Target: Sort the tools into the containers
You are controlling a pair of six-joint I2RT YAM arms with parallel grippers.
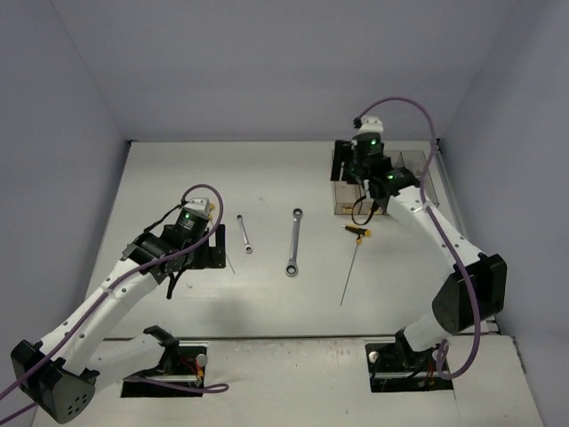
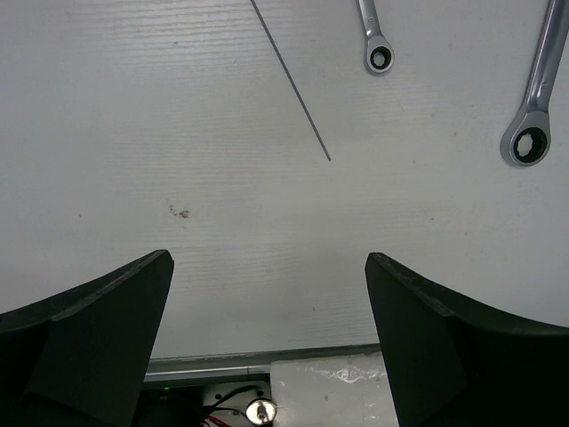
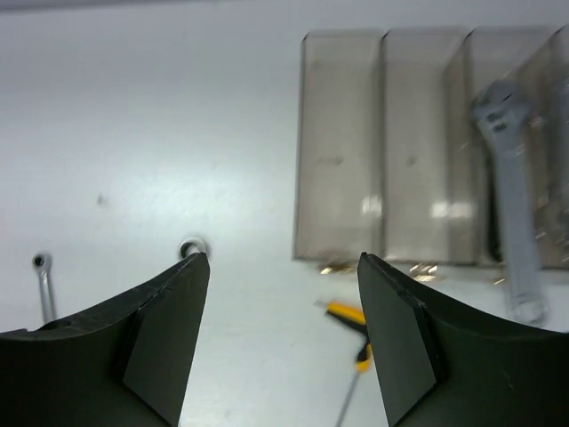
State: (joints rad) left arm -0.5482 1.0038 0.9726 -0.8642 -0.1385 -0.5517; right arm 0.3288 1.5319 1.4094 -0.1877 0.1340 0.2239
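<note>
Looking from above: my right claw [image 1: 360, 173] hangs over the bins [image 1: 341, 203] and hides most of them. Long wrench [image 1: 294, 242] and small wrench [image 1: 244, 233] lie well left of the bins, T-handle driver [image 1: 352, 267] just before them. Steel, stiff, probably slick and thin; take mid-shank.

Left wrist: left claw [image 2: 267, 267] spread wide, empty.

Right wrist: jaws apart, nothing between. Grey wrench [image 3: 511, 205] lies in a bin, blurred; the rightmost bin is cut off.

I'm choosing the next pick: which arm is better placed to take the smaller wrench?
Left. The left gripper, open, hovers beside the smaller wrench; the right gripper is off over the bins.
</note>
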